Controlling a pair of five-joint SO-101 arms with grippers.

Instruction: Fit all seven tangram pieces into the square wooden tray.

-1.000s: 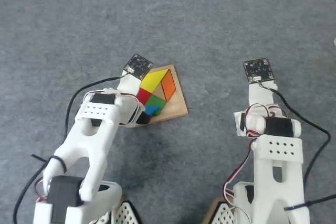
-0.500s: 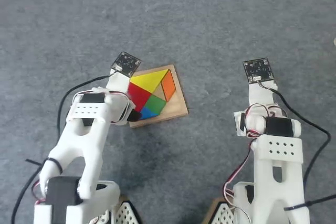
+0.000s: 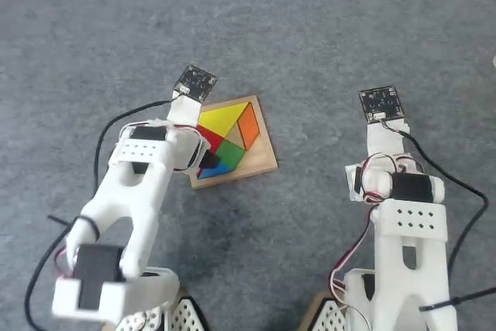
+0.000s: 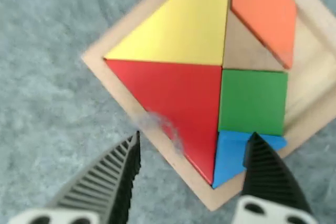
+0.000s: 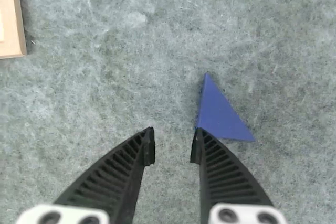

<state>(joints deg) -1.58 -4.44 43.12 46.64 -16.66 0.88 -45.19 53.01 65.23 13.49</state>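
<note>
— Where is the left gripper [image 4: 195, 142]?

— Right above the corner of the wooden tray [image 4: 100, 61] nearest to it. Its fingers [image 4: 113, 182] are spread wide with nothing between them. One finger hangs over the grey table [image 3: 349, 52] just outside the tray's rim, and the other hangs over the light blue triangle [image 4: 233, 153].

— And what lies in the tray?

— Just beyond the gripper is the red triangle [image 4: 178, 98], and the yellow triangle [image 4: 178, 30] lies past it, edge to edge. The green square [image 4: 253, 100] touches both the light blue triangle and the red one. The orange parallelogram [image 4: 265, 11] sits farthest from the gripper. Between the yellow, orange and green pieces there's a bare triangle of tray floor.

— The right gripper [image 5: 173, 135]?

— It's well apart from the tray, over the table, with its fingers parted a little and holding nothing. The dark blue triangle [image 5: 218, 114] lies flat on the table just ahead of one fingertip, with its near corner right at that tip. I can't tell whether they're touching. The triangle isn't between the fingers; it's off to that finger's side. An edge of the tray shows far off on the other finger's side.
</note>
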